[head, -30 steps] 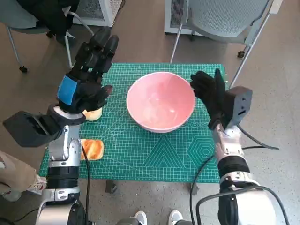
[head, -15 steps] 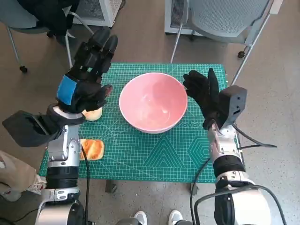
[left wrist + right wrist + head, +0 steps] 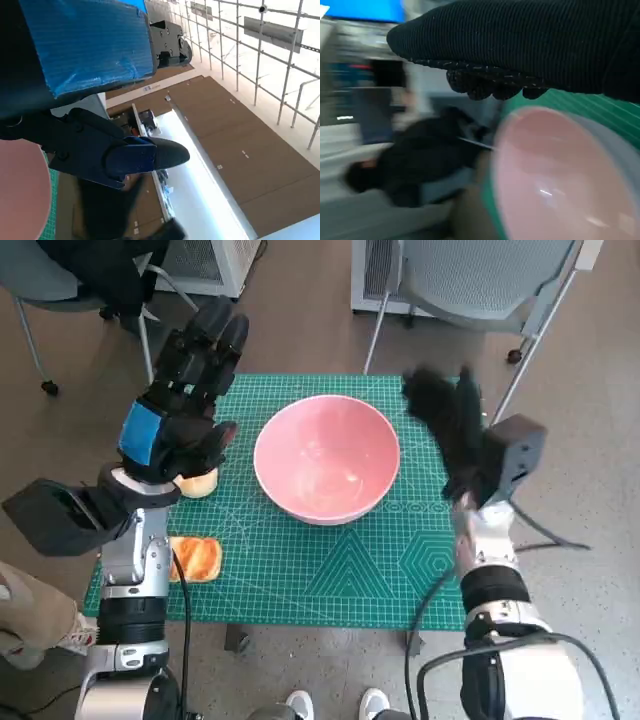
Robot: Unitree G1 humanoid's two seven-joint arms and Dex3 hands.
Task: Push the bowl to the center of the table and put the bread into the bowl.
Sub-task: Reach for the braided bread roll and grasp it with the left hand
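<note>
Green cutting mat [image 3: 340, 570] covering table. Pink bowl [image 3: 327, 458] near mat centre, empty. Right hand [image 3: 447, 420] beside bowl rim, apart, blurred, fingers spread, grasping nothing. Left hand [image 3: 185, 400] raised, fingers extended, empty. Bread: toasted slice [image 3: 198, 558] at mat's left edge, pale piece [image 3: 199, 482] under left hand.

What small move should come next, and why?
Probably keep drawing the right hand back from the bowl. The bowl already sits near the table's center, empty, and the right hand is apart from it.

Upright pink bowl [image 3: 327, 458] mid-table; bread [image 3: 197, 558] seemingly left.
</note>
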